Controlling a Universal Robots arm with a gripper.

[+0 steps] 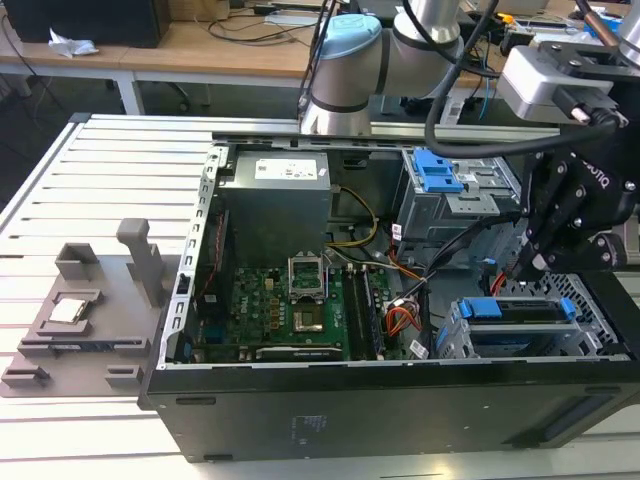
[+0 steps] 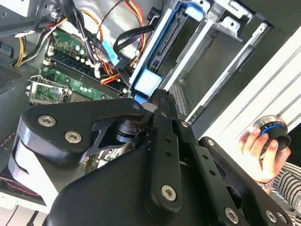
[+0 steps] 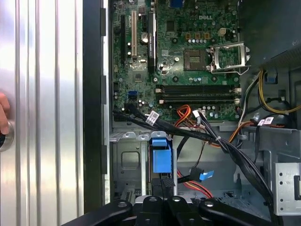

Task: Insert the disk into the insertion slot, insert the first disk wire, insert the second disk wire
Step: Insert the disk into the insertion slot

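Observed jaws shut beside blue end of disk (image 3: 161,157), seated in insertion slot (image 3: 126,162), long axis pointing away from jaws.

Disk (image 1: 497,308): bright blue carrier; insertion slot (image 1: 452,338) silver, perforated; motherboard (image 1: 285,310) green; case (image 1: 350,412) black.

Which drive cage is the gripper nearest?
The low silver cage holding the blue-framed disk; the gripper hangs right at it. The taller grey cage with the blue latch stands apart.
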